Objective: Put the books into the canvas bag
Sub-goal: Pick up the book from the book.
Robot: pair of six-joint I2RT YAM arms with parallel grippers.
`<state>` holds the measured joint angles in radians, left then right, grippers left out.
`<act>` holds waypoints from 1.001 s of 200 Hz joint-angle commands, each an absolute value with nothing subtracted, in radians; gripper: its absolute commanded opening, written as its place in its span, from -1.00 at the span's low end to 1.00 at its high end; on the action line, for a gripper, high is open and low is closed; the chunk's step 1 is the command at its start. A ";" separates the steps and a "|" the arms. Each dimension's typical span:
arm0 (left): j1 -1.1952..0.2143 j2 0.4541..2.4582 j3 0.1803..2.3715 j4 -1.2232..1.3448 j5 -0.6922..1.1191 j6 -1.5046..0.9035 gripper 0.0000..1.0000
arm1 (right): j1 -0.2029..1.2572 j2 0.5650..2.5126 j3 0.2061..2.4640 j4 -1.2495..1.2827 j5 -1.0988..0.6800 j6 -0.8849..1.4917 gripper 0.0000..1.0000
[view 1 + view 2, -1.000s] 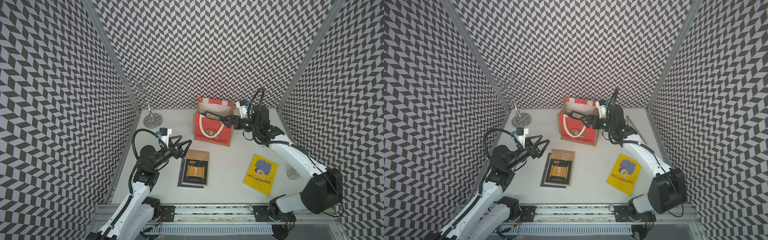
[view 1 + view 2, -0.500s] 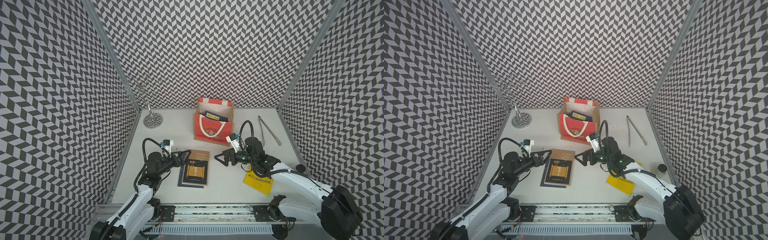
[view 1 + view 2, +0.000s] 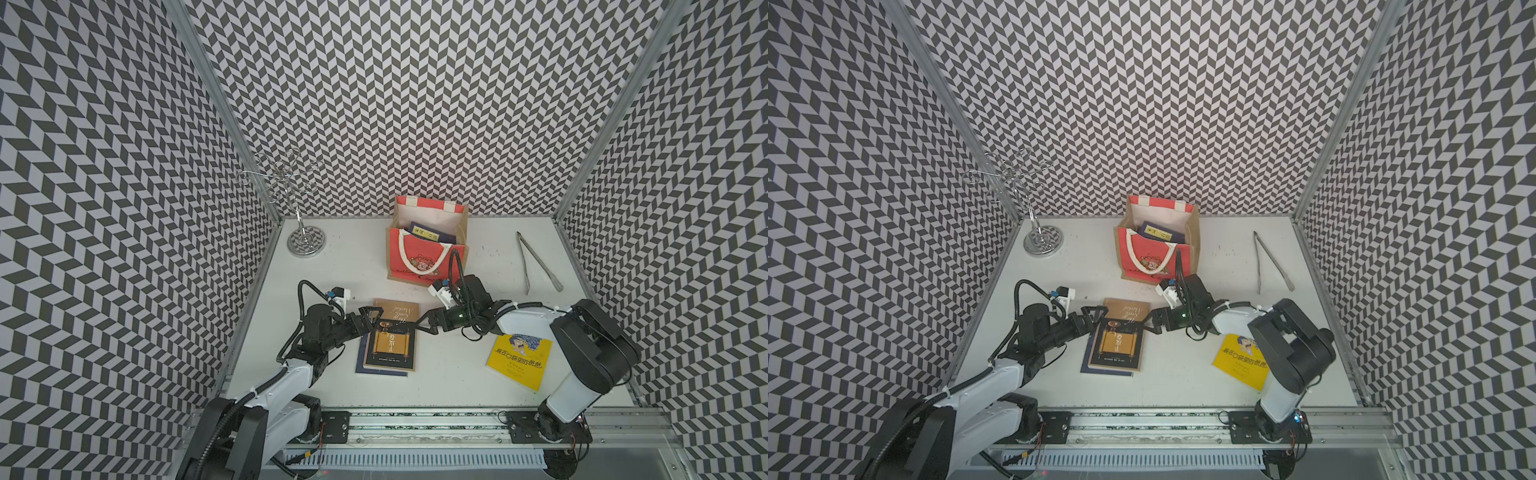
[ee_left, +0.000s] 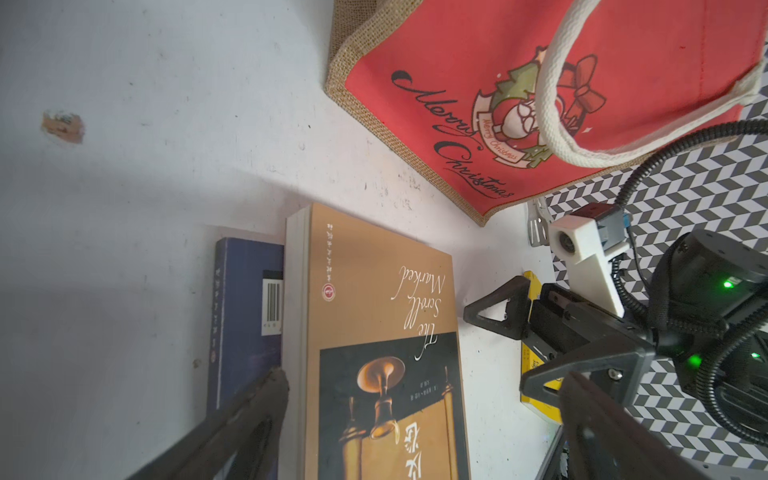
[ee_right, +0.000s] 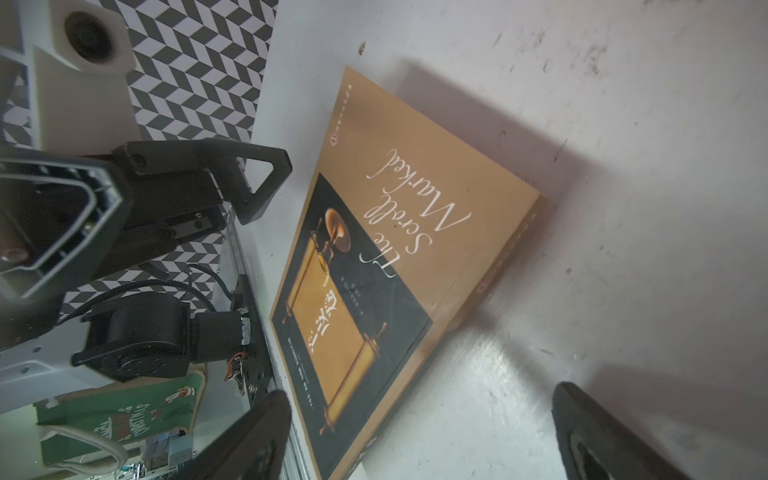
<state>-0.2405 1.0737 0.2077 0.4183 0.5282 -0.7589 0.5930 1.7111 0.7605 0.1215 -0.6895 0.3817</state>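
Note:
A tan-and-black book with a gold scroll (image 3: 390, 338) (image 3: 1120, 338) (image 4: 374, 311) (image 5: 395, 249) lies on a navy book (image 3: 360, 359) (image 4: 245, 316) at the front middle of the table. My left gripper (image 3: 370, 319) (image 3: 1094, 318) (image 4: 426, 378) stands open at the tan book's left edge, one finger low beside the navy cover. At its right edge my right gripper (image 3: 428, 323) (image 3: 1152, 323) (image 5: 419, 395) is open and empty. A yellow book (image 3: 519, 361) (image 3: 1241, 361) lies front right. The canvas bag (image 3: 415, 259) (image 3: 1142, 257) (image 4: 457, 91) stands upright behind, navy books (image 3: 424, 235) inside.
Metal tongs (image 3: 536, 262) lie at the back right. A wire stand (image 3: 305, 241) on a round base is at the back left corner. Patterned walls close three sides, and a rail (image 3: 415, 419) runs along the front edge.
My right arm left the bag's opening and came forward and down to the tan book's right edge. My left gripper came down to that book's left edge. Both stayed open.

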 commanded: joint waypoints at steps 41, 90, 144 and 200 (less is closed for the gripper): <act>-0.284 1.225 0.195 0.602 0.549 -0.781 0.99 | 0.626 1.811 0.808 0.310 -0.763 0.415 0.73; -0.341 1.281 0.195 0.672 0.543 -0.815 0.99 | 0.629 1.805 0.795 0.387 -0.756 0.459 -0.01; -0.356 1.265 0.201 0.682 0.559 -0.817 0.99 | 0.629 1.752 0.761 0.446 -0.744 0.485 -0.57; -0.365 1.218 0.210 0.664 0.570 -0.812 0.99 | 0.629 1.692 0.746 0.458 -0.729 0.477 -0.97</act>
